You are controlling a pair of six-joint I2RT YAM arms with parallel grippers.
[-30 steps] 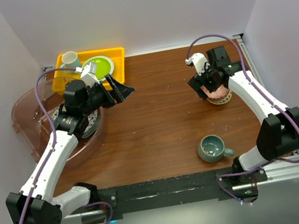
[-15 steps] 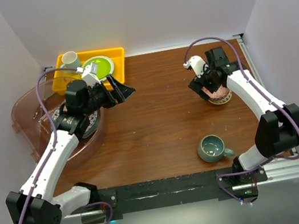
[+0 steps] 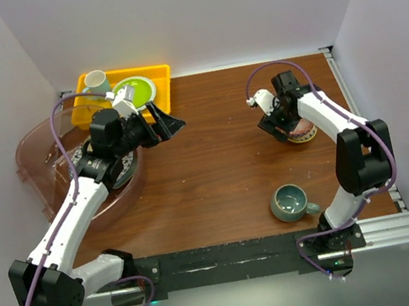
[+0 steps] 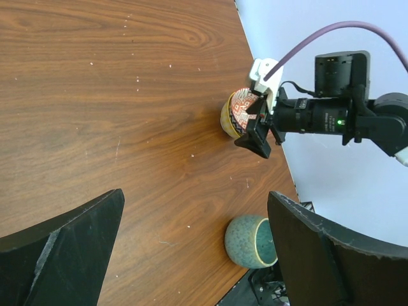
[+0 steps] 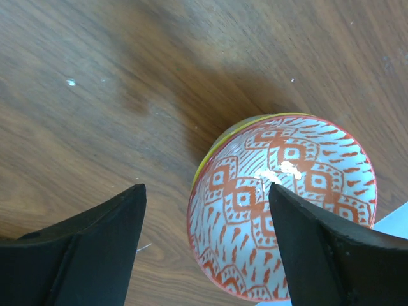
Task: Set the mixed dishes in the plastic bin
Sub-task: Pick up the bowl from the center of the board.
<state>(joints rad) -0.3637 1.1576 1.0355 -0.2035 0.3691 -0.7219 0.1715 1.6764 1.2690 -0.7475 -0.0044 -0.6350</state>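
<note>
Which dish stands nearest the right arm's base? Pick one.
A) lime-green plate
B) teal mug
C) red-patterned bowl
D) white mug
B: the teal mug stands just ahead of the right arm's base, while the red-patterned bowl sits farther back.

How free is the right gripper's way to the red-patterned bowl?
Probably yes, it can get it: the right gripper hangs open just above the red-patterned bowl, one finger over the bowl, the other beside it, and nothing else lies between them.
</note>
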